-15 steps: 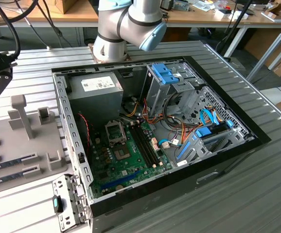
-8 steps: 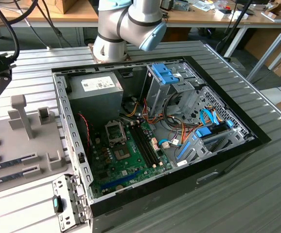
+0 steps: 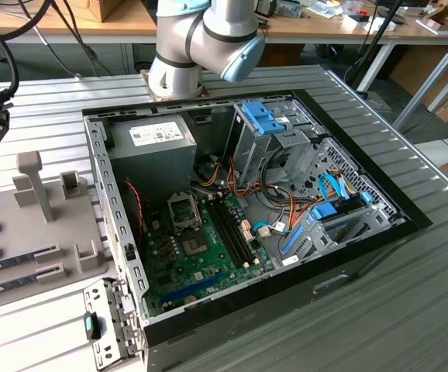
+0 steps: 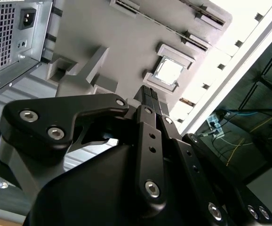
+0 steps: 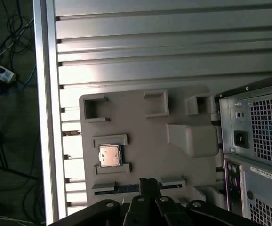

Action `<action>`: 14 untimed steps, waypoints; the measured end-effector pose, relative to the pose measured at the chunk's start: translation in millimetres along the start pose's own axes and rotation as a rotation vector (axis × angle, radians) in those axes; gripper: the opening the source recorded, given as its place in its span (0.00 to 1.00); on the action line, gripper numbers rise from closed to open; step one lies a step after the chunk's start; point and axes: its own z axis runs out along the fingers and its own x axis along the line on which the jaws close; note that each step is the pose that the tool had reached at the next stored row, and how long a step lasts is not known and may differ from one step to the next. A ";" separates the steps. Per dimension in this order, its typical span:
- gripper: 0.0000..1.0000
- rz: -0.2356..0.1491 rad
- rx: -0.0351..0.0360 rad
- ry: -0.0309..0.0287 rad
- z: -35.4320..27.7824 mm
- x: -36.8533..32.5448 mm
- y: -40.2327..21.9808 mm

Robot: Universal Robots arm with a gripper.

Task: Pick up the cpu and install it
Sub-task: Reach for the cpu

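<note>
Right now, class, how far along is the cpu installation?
Done: nothing yet visible. The cpu lies in its grey holder tray, outside the computer case. In hand: the pincer hangs shut and empty near the tray. Left: pickup and installation.

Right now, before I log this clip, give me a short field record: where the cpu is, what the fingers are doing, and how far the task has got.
object: cpu
cpu place: flat in its holder on the grey tray, outside the computer case
gripper: over the tray, apart from the cpu
fingers: shut, holding nothing
progress: cpu not yet picked up, not installed
</note>
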 end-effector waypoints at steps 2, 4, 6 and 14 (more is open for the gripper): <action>0.11 0.000 0.0051 -0.0005 0.9 0.7 1.4; 0.11 0.000 0.0052 -0.0004 1.9 3.0 1.6; 0.11 0.000 0.0052 -0.0004 2.6 6.5 1.5; 0.11 0.000 0.0052 -0.0004 10.7 7.9 3.6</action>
